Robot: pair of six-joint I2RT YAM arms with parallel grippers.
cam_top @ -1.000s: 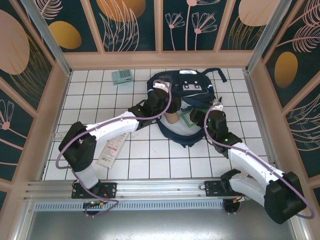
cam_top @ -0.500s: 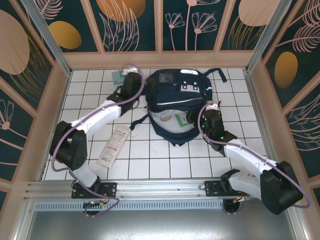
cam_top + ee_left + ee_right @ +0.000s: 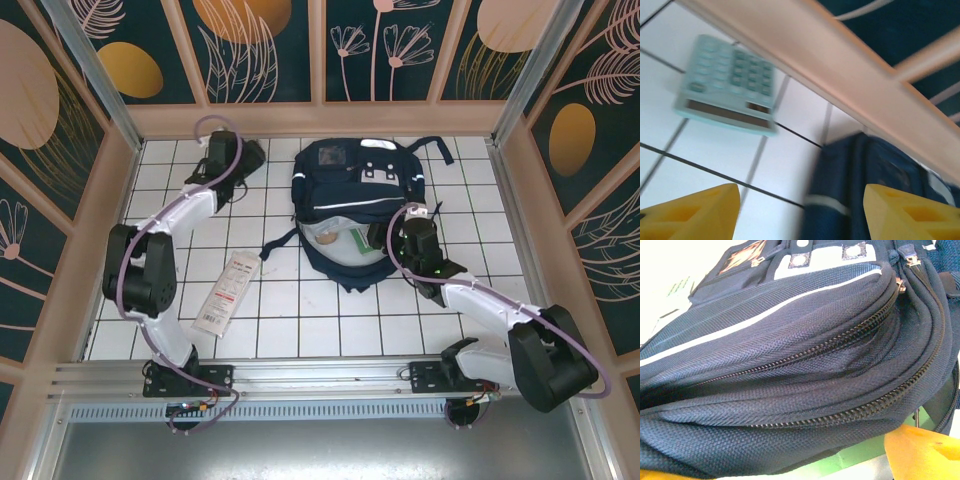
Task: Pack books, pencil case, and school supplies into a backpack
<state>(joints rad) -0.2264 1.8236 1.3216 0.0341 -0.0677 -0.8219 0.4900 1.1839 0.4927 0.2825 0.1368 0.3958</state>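
The navy backpack (image 3: 355,185) lies at the back middle of the tiled floor, its mouth towards me. Inside the mouth show a pale book face (image 3: 338,255), a green book (image 3: 362,240) and a tan bit of the pencil case (image 3: 325,239). My right gripper (image 3: 405,237) is at the mouth's right edge, open, with backpack fabric (image 3: 790,365) and a green strip (image 3: 865,456) between its yellow fingers (image 3: 925,452). My left gripper (image 3: 246,156) reaches to the back left, open (image 3: 802,215), just short of the teal calculator (image 3: 727,85). The white packet (image 3: 227,292) lies on the left.
The wooden back wall rail (image 3: 850,75) runs close behind the calculator. A dark backpack strap (image 3: 275,243) trails left from the bag onto the tiles. Side walls (image 3: 95,240) hem the floor in on both sides.
My left arm has swung from the backpack's mouth to the back left corner, over the calculator. The backpack's top flap has dropped back. The right gripper has shifted slightly left.
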